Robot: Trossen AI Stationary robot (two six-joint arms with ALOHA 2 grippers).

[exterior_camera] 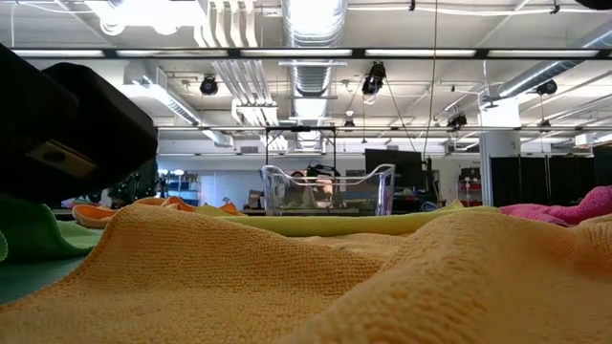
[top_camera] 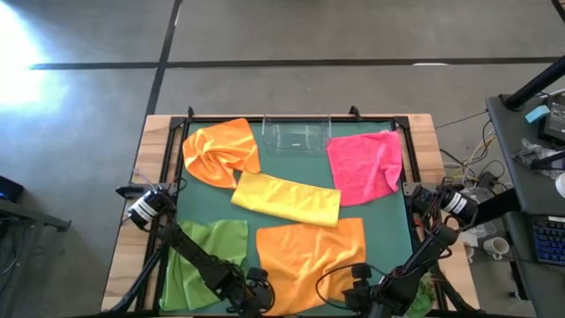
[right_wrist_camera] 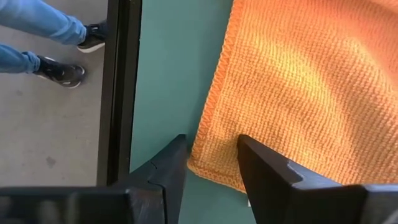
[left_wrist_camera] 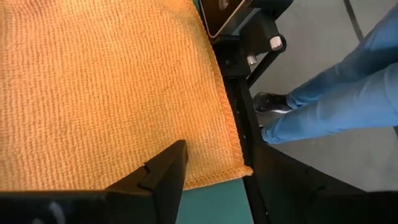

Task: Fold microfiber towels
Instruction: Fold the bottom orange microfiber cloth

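Both grippers sit at the near edge of the flat orange towel (top_camera: 311,254), one per corner. Right gripper (right_wrist_camera: 211,155) is open, jaws straddling its corner, towel body spreading ahead of it. Left gripper (left_wrist_camera: 168,171) is just behind its corner; it is partly open. The right looks readier to pinch.

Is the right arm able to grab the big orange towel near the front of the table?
Probably yes. The right gripper hangs open right over a corner of the flat orange towel, one finger on each side of its edge, with the corner lying between them.
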